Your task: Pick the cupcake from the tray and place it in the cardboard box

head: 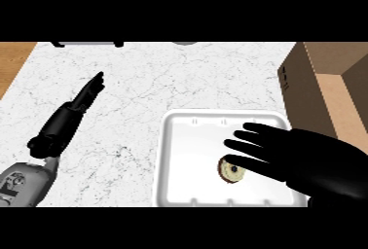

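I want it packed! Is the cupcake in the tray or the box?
In the tray. The brown cupcake lies inside the white rectangular tray, partly under the black right hand, outside the brown cardboard box.

A white counter (144, 87) veined with fine grey marbling, edged at upper left by a strip of warm orange-brown wood (14, 58). The tray (164, 160) is plain white, without pattern, its rim shaded a faint grey. The cupcake (231, 170) shows a dark brown rim around a pale cream-yellow centre. The cardboard box (316, 82) is tan-brown on its outer wall, with a lighter beige on its inner faces. The right hand (316, 155) and left hand (75, 104) are solid black; the left forearm (25, 182) is light grey with darker markings.
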